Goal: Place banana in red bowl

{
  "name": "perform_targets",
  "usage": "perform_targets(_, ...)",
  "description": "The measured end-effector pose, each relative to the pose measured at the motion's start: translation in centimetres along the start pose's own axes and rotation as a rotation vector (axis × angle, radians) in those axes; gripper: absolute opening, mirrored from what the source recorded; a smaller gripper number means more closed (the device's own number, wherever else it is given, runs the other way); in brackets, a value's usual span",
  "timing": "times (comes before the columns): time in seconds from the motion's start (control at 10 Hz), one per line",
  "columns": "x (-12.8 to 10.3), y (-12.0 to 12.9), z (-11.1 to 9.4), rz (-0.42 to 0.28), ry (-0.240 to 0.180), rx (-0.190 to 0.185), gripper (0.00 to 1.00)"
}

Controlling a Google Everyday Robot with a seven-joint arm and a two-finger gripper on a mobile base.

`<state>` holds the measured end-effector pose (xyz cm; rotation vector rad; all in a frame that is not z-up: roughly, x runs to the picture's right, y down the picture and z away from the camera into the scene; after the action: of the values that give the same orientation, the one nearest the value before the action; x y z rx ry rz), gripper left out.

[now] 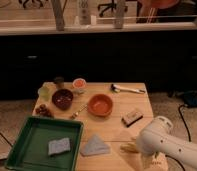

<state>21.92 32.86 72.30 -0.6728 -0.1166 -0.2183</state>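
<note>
Banana (129, 147) lies at the desk's (123, 104) front edge, near the right corner.
The tool (143, 157) hangs just beside it, spread and empty, under the white arm (173, 146) reaching in over that corner; the red bowl (100, 105) sits mid-desk, apart.

Reaches in from lower right with white arm (172, 145), bends it over near right corner of table (119, 102), hangs tool (150, 160) low at the near edge, fingers spread wide.
</note>
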Motion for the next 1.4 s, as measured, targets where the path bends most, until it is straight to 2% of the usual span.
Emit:
perform_targets(1.3,0.0,-0.9,2.2,-0.009,-0.061,0.0,0.8)
perform_targets(1.4,0.1,-0.9,2.4,-0.009,-0.064,0.0,0.78)
